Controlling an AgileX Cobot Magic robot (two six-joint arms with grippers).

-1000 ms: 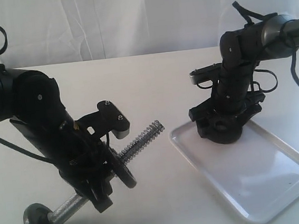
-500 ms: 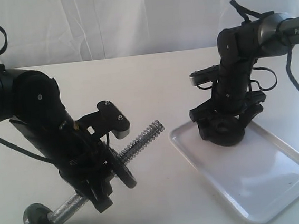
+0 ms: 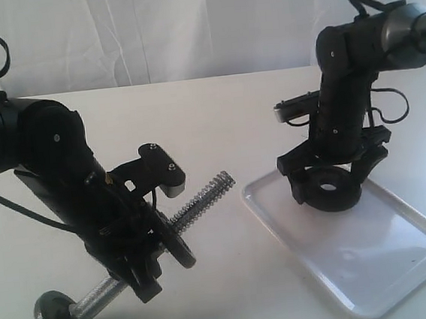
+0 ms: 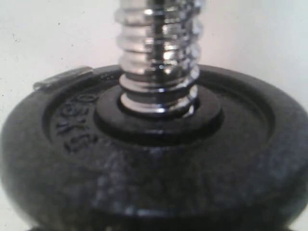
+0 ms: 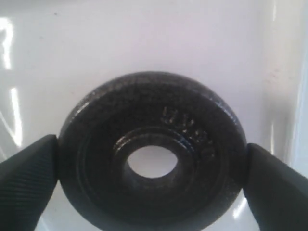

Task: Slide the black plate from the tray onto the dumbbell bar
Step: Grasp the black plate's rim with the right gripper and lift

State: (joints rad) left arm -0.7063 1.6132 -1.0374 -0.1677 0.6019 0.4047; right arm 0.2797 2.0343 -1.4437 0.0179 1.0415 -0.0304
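While pinching the black plate point(image 5: 144, 115) by opposite edges of its rim, jaws set wide around it, has raised it within the last second. Sat low on the tray point(image 3: 393, 263) at the end nearest the bar before. Hangs now above the white floor, seemingly clear of it, tilted, with the tray showing through the hole. Done by the right gripper point(image 3: 336, 181).

Means the pick-up looks finished. Leaves the carry across to the dumbbell bar point(image 3: 205, 193) and the threading over its free screw end.

Shows no change opposite: keeps the bar slanted upward in the left gripper point(image 3: 150, 248), closed on the rod beside a mounted disc point(image 4: 154, 168).

Carries raised cast characters on both discs, probably a weight marking, too blurred to spell out. Offers no other legible brand.
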